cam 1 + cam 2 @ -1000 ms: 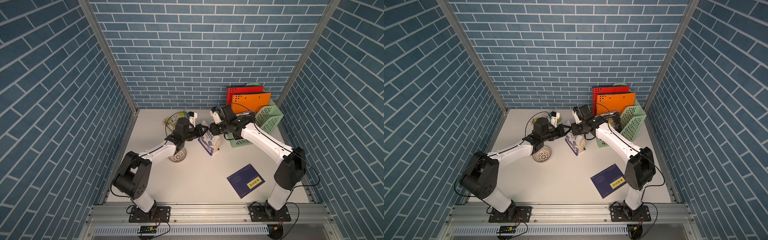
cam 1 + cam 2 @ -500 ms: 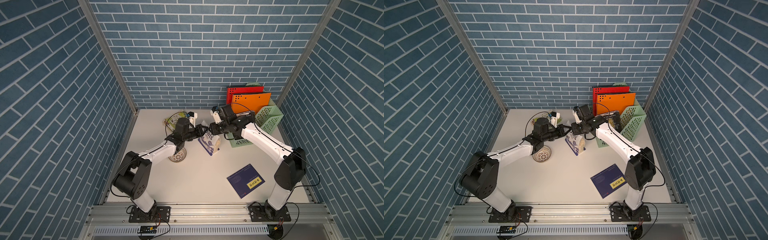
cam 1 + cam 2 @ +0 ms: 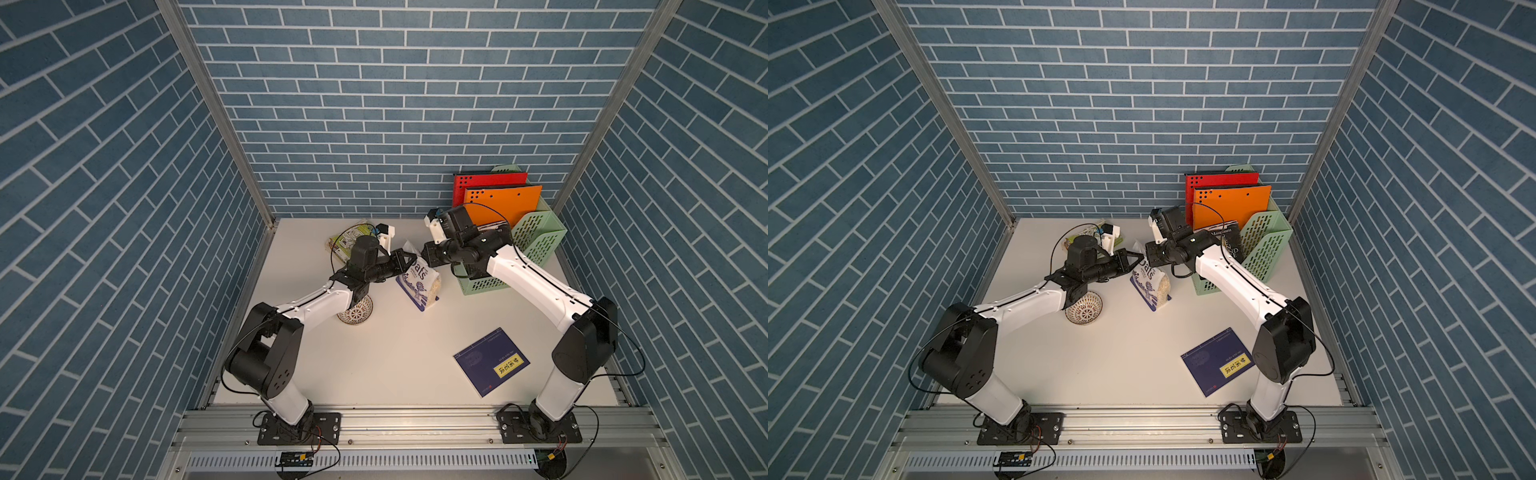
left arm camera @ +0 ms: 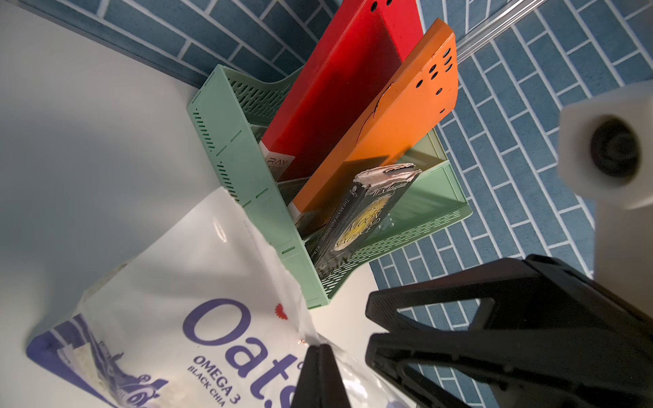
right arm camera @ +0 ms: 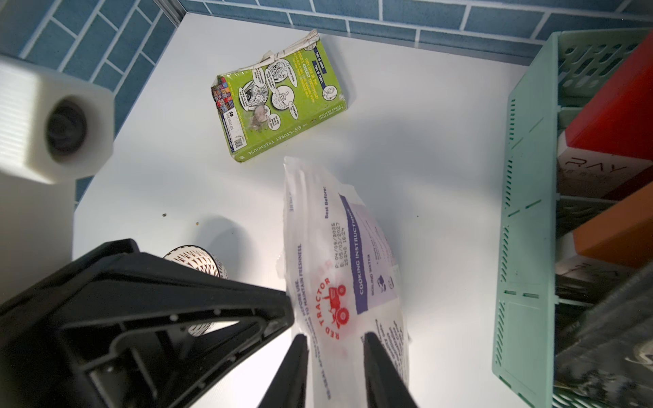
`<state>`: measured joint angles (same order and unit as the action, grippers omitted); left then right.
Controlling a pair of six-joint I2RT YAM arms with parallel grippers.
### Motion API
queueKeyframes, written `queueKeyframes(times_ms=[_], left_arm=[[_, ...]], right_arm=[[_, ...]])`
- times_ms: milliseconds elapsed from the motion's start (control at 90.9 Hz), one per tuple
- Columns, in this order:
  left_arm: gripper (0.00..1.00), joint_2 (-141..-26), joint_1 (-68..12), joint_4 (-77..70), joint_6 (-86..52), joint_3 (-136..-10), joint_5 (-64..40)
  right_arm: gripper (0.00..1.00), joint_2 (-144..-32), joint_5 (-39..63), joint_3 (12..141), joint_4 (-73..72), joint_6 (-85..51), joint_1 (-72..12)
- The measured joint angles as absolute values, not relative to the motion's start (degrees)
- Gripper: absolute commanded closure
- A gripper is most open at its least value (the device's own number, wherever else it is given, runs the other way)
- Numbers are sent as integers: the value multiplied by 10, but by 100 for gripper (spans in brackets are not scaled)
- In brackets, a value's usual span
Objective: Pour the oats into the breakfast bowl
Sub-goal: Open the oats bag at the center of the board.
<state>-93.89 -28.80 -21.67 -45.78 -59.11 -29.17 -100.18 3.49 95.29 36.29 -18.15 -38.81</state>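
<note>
The oats pouch (image 3: 419, 282) (image 3: 1152, 282), white with "Oats" in dark blue, hangs tilted over the table between both arms. My left gripper (image 3: 409, 261) (image 4: 321, 348) is shut on the pouch's (image 4: 198, 300) top edge. My right gripper (image 3: 424, 254) (image 5: 334, 335) faces it from the other side. Its fingers stand slightly apart and are close to the pouch's (image 5: 339, 265) printed back near the top. The breakfast bowl (image 3: 356, 311) (image 3: 1084, 309) (image 5: 198, 259), white with a reddish-brown lattice, stands on the table, partly hidden by the left forearm.
A green-covered book (image 3: 347, 243) (image 5: 279, 99) lies at the back behind the left wrist. A mint file rack (image 3: 536, 245) (image 4: 247, 169) with red and orange folders and a black book stands close behind the right arm. A dark blue booklet (image 3: 491, 360) lies front right.
</note>
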Motion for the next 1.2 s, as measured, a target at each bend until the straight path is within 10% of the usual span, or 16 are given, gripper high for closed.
queueKeyframes(times_ms=[1200], left_arm=[[100, -939, -288, -213, -458, -591, -290]], right_arm=[[77, -1004, 23, 947, 385, -165, -396]])
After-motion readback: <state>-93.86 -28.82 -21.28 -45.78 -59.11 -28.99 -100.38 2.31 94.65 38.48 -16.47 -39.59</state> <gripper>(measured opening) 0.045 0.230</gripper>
